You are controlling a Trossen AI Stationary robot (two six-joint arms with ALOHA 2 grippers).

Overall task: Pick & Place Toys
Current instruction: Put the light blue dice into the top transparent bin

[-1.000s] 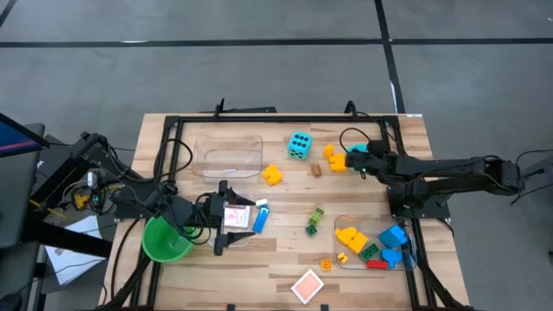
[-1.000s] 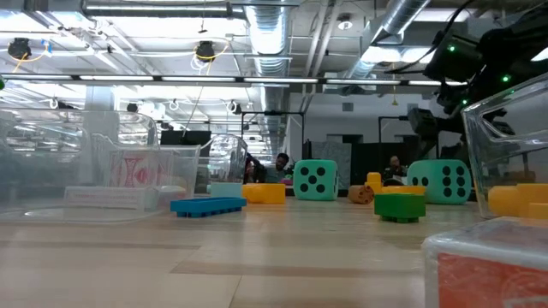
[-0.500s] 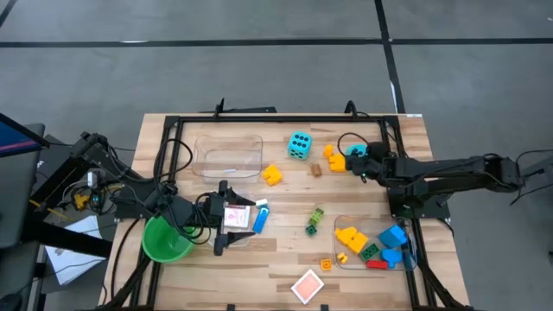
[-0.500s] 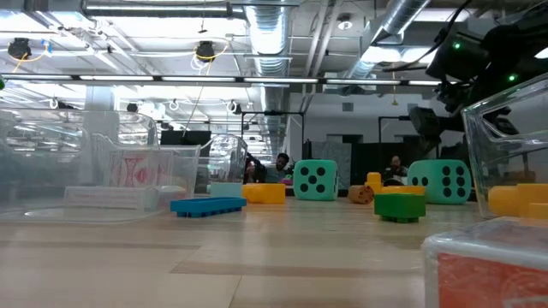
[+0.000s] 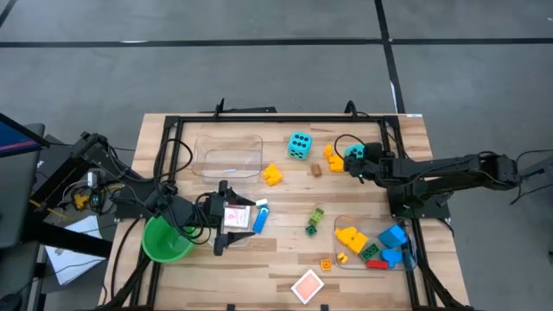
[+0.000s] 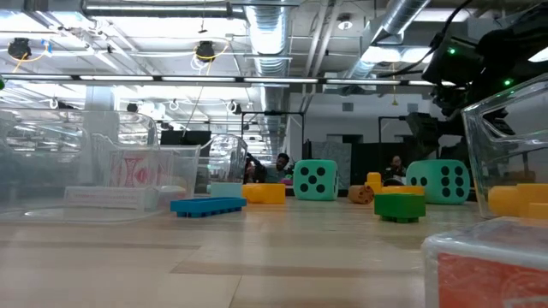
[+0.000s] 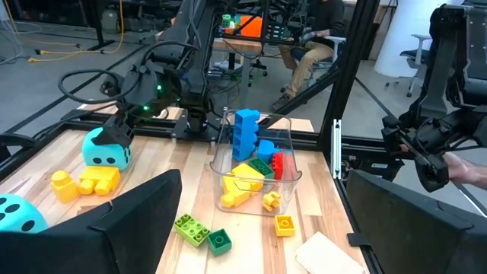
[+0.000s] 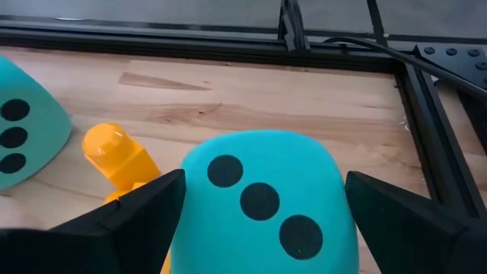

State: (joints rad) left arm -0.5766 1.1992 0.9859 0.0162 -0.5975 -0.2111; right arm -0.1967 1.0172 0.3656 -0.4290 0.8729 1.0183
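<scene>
My right gripper [image 8: 265, 176] is open at the far right of the table, with a cyan die [image 8: 262, 205] between its two fingers. The die [image 5: 353, 153] rests on the table. A second cyan die [image 5: 300, 145] lies to its left. Yellow bricks [image 5: 333, 158] lie between them. My left gripper [image 5: 228, 218] hangs open at the near left, above a small clear bin [image 5: 244, 233] with red-and-white cards, and nothing is between its fingers [image 7: 129, 221]. A yellow brick [image 5: 272, 175], green bricks [image 5: 315, 219], a blue brick [image 5: 260, 218] and a card [image 5: 308, 285] lie loose. My right gripper has one finger [image 8: 144, 217] on each side of the die [image 8: 228, 171], slanting down from the table's right. The fingertips stand right at the die's sides; I cannot tell whether they touch. The die sits on the table.
A clear bin [image 5: 406, 259] at the near right holds yellow, blue, green and red bricks. Another clear bin [image 5: 229, 155] stands at the far left. A green cup [image 5: 164, 240] is at the near left. A black frame [image 5: 285, 117] runs along the table's edges.
My right gripper has shifted a little toward the table's left, so that it stands around the cyan die, and it has rolled slightly. The die has stayed in place on the table.
</scene>
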